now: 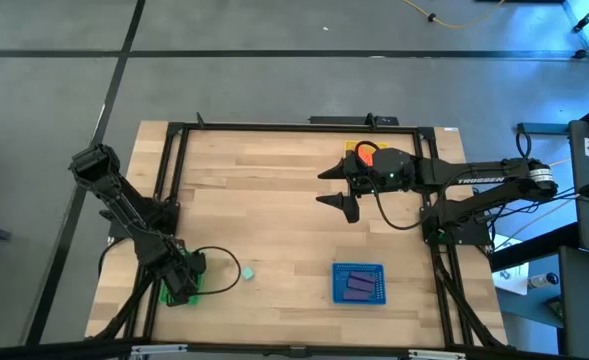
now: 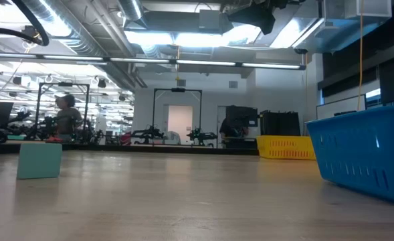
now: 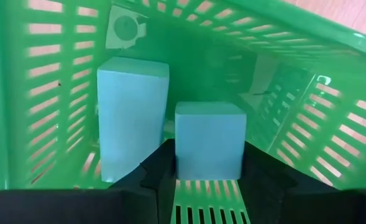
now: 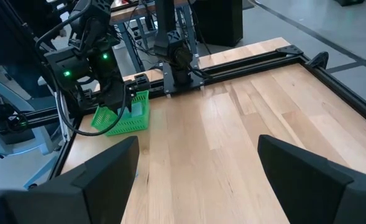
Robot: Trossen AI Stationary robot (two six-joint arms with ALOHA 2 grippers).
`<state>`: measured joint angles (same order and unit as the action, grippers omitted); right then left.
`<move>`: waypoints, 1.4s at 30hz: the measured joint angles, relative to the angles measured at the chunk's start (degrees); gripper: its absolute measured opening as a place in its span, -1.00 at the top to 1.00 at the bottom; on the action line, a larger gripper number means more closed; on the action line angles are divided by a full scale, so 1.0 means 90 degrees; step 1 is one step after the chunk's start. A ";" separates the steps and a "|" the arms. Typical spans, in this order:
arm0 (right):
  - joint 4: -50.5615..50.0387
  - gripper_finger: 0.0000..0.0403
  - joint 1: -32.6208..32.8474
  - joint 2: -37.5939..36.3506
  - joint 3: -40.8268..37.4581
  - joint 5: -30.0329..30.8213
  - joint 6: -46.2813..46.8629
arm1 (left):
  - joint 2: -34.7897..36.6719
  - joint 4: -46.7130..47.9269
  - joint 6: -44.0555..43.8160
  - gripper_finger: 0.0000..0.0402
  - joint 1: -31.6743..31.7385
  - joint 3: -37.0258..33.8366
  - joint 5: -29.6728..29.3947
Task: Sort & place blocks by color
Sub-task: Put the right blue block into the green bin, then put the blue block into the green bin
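My left gripper [image 1: 181, 283] points down into the green tray [image 1: 168, 297] at the table's near left and is shut on a mint-green cube [image 3: 209, 134]. A longer mint-green block [image 3: 133, 115] lies flat on the tray's floor beside it. Another mint-green block [image 1: 247, 271] rests on the bare table, right of the tray. Purple blocks [image 1: 357, 287] lie in the blue tray [image 1: 337, 270]. My right gripper [image 1: 339, 190] hangs open and holds nothing, high above the table by the yellow tray [image 1: 352, 147], which holds an orange-red block [image 1: 367, 155]. My left gripper pinches the mint-green cube by two opposite side faces [image 3: 180, 163] between its two fingers [image 3: 161, 171]. The fingers come from above, pointing down into the tray. The cube sits upright, low over the slatted floor; whether it rests on the floor I cannot tell.
The green tray's slatted walls [image 3: 46, 74] close in around my left gripper. The black frame rails [image 1: 274, 127] run along the table's edges. Bare wood lies between the green tray and the blue tray. Beyond the table a person [image 2: 66, 117] stands far back in the room.
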<state>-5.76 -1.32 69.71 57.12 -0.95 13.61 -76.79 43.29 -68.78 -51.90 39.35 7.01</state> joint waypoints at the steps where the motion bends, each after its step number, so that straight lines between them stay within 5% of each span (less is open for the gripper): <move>1: 0.0000 -0.65 0.0000 0.0000 0.0000 0.0000 0.0000 | 0.0000 0.0000 -0.0012 0.31 0.0000 0.0000 0.0000; 14: 0.0000 -0.65 -0.0002 0.0000 0.0000 -0.0002 0.0000 | 0.0021 0.0000 -0.0013 -0.07 0.0002 0.0000 0.0376; 23: 0.0000 -0.65 -0.0002 0.0000 0.0000 -0.0002 -0.0032 | 0.0809 0.0401 0.0035 -0.13 0.0281 0.0371 0.0480; 27: 0.0002 -0.65 -0.0002 0.0000 0.0000 -0.0002 -0.0034 | 0.1426 0.0924 0.0153 -0.13 0.0563 0.0833 -0.0274; 34: 0.0004 -0.65 -0.0002 0.0000 0.0000 -0.0005 0.0064 | 0.2230 0.1233 0.1092 -0.13 0.1618 0.1666 -0.2785; 37: 0.0005 -0.65 -0.0002 0.0000 0.0000 -0.0007 0.0122 | 0.2340 0.0643 0.1980 -0.13 0.2399 0.1839 -0.3466; 42: 0.0049 -0.65 -0.0002 0.0000 0.0000 -0.0010 0.0124 | 0.2492 -0.1694 0.4013 -0.13 0.3579 0.1720 -0.3427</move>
<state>-5.32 -1.34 69.71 57.12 -1.04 14.72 -54.36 28.04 -32.67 -19.69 54.84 -23.84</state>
